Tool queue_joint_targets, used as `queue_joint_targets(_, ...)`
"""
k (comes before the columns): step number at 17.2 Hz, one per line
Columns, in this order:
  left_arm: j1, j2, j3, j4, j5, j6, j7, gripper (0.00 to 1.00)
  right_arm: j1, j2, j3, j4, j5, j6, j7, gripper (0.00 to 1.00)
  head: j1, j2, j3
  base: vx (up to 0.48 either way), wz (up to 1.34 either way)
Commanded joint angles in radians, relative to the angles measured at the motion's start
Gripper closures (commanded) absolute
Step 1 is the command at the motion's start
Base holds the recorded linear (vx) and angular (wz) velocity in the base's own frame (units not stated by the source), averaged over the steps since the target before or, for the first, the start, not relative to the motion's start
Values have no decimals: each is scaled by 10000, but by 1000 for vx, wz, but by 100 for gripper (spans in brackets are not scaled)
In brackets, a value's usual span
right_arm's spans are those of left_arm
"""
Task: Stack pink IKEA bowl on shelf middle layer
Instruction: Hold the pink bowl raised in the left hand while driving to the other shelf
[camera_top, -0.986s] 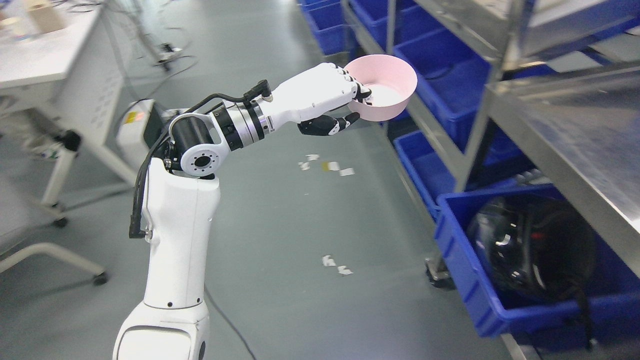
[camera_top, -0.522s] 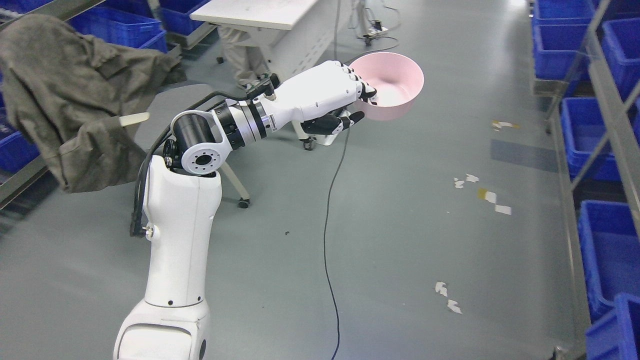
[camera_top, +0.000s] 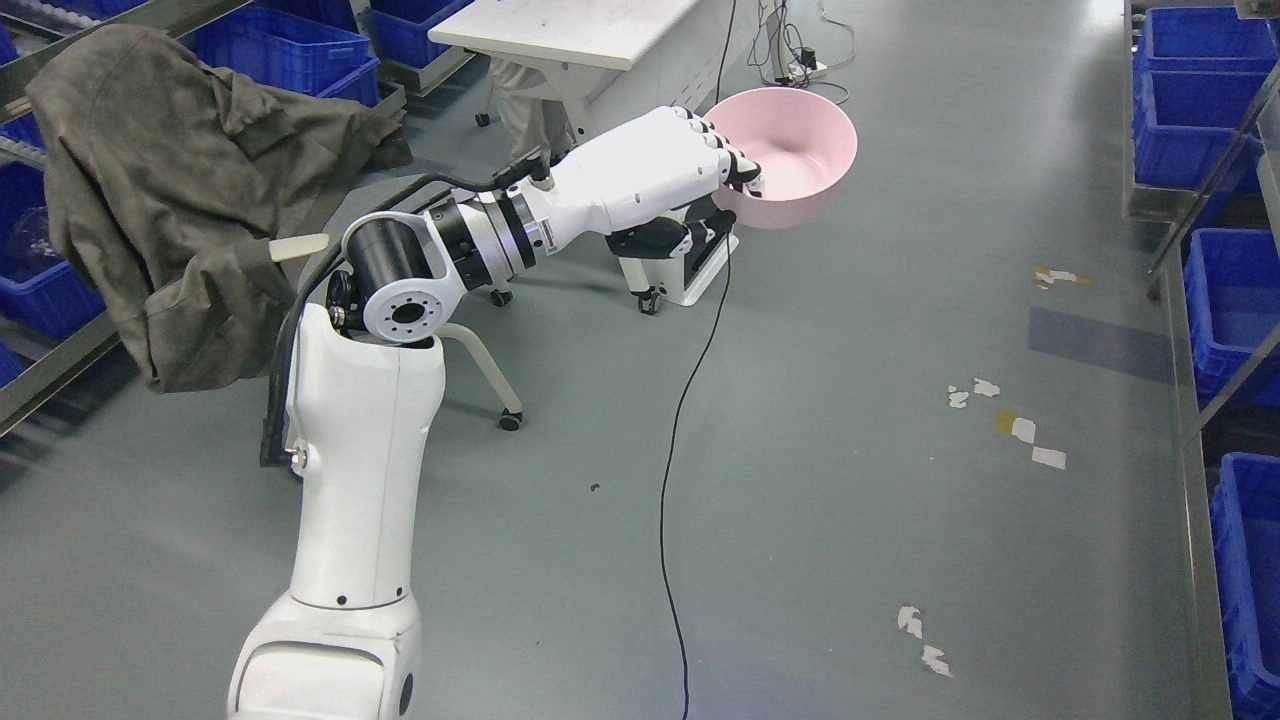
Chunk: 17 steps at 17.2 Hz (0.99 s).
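- Bowl first — the pink bowl (camera_top: 790, 150) hangs in the air at the far middle of the scene, above the grey floor (camera_top: 850, 480), upright with its mouth tilted a little toward me and nothing inside it.
- My left hand (camera_top: 700, 185) has it by the near-left rim: the white fingers (camera_top: 735, 165) hook over the edge into the bowl, and the dark thumb sits under the wall. I judge this a pinch on one side only, so the bowl's weight hangs off the far side.
- Shelving shows along both the right and left edges, a metal shelf frame (camera_top: 1195, 330) with blue bins (camera_top: 1230, 310) in it, well apart from the bowl. I cannot pick out the middle layer from here, nor any bowl to stack onto.
- So the step in hand, as I read it, is carrying — I would turn the base right until the target layer is in full view before reaching.
- I would keep the wrist level and move slowly; a one-sided rim grip may let the bowl swing or slip.
- Left of the arm a dark cloth (camera_top: 190, 200) drapes over a chair, and a black cable (camera_top: 670, 470) crosses the floor — I would keep the base off that cable.
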Motion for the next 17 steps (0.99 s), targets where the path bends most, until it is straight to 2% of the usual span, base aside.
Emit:
queue_joint_targets(1, -12, 169, -533, -35, 287, 81, 42, 98, 230, -175, 1, -175, 1, 6, -8, 0, 0, 0, 0, 192, -252)
queue_joint_targets(5, 111, 169, -1040, -172, 794, 66, 73, 98, 230, -175, 1, -175, 1, 6, -8, 0, 0, 0, 0, 225, -341)
queue_joint_targets(10, 769, 169, -383, -372, 810, 35, 11, 98, 230, -175, 1, -175, 1, 6, -8, 0, 0, 0, 0, 280, -399)
queue_joint_targets(17, 1001, 169, 49, -372, 749, 50, -341, 98, 230, -175, 1, -175, 1, 6, -8, 0, 0, 0, 0, 325, -325)
